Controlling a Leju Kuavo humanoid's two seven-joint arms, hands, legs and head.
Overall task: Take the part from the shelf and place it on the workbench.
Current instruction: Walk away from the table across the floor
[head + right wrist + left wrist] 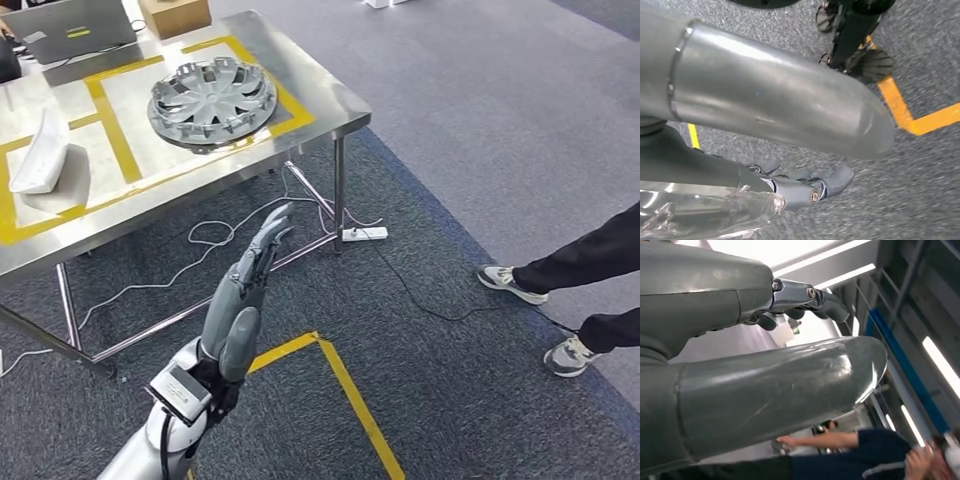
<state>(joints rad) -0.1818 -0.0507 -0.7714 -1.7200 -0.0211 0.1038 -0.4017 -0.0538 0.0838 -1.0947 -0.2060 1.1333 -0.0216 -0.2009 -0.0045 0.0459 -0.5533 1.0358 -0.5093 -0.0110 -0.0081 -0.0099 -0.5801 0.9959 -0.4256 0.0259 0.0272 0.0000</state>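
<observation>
1. Fingers [266,240] of the left hand [243,305] stretched straight, close together, holding nothing.
2. Right hand [798,187] hung empty, fingers loosely extended.
3. Wheel cover [212,99] lay on the worktop [324,95], beyond the fingertips.
4. It looked light, rigid, slick plastic; best gripped at the rim.

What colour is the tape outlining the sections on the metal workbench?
Yellow tape on the workbench, clearest in the head view.
</observation>
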